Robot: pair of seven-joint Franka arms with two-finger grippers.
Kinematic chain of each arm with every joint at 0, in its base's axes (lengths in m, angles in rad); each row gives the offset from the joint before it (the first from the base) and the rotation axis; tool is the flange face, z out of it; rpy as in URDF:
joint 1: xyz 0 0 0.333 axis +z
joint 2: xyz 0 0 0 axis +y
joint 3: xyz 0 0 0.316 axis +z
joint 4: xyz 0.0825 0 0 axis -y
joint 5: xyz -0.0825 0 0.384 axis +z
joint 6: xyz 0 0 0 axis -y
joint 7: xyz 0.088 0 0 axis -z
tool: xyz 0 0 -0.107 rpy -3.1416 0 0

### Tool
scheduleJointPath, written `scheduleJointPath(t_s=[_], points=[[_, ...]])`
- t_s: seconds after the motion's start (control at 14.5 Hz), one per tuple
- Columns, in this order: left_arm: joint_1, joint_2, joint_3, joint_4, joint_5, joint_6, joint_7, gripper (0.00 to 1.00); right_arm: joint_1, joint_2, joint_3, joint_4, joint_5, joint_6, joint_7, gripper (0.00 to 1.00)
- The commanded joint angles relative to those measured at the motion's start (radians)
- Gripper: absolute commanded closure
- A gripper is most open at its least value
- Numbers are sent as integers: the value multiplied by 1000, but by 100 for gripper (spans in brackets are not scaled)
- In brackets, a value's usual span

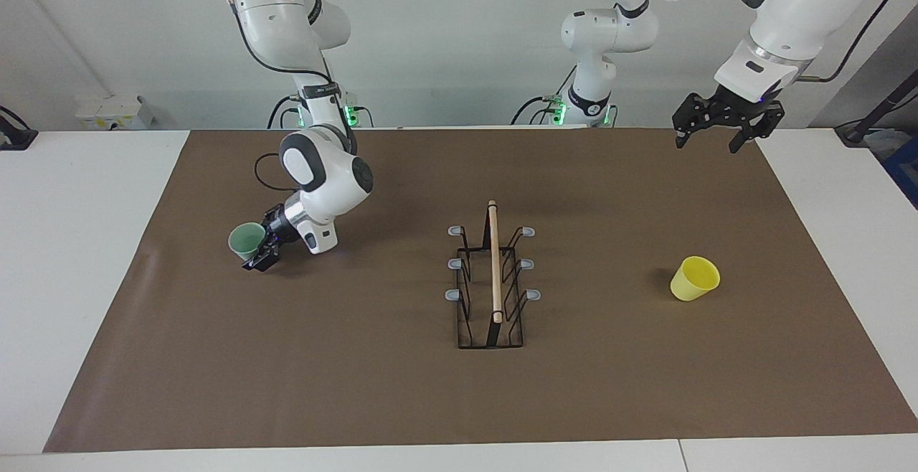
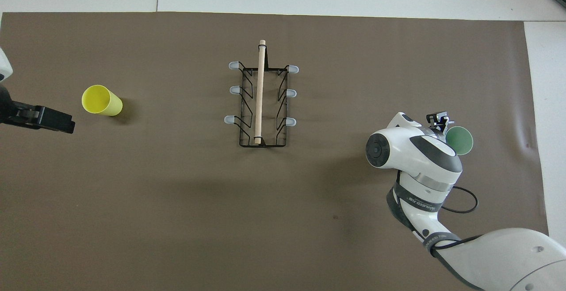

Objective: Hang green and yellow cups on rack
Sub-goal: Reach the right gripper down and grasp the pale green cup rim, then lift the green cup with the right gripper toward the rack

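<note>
At the right gripper (image 1: 259, 253): green cup (image 1: 247, 240); no legible writing.

Bright, even light; soft shadows.

A robotics lab: two white arms (image 1: 315, 171) mounted at a white table (image 1: 72, 242) spread with brown paper (image 1: 358, 386).
</note>
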Motion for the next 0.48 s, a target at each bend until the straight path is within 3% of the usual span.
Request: scheduleJointPath(t_s=[0.0,0.07,0.14,0.41], points=[[-1,-31,-1,-32,15,-5,-7,0,-39,-32,5,-52,-69,62,14,11],[-1,-31,-1,-32,15,-5,-7,0,-38,-32,5,-52,-72,67,11,43],[-1,-31,-1,-32,15,-3,-7,0,-30,-32,5,-52,-74,62,14,99],[-1,-31,-1,-32,15,-5,-8,0,-35,-30,5,9,1,45,28,100]])
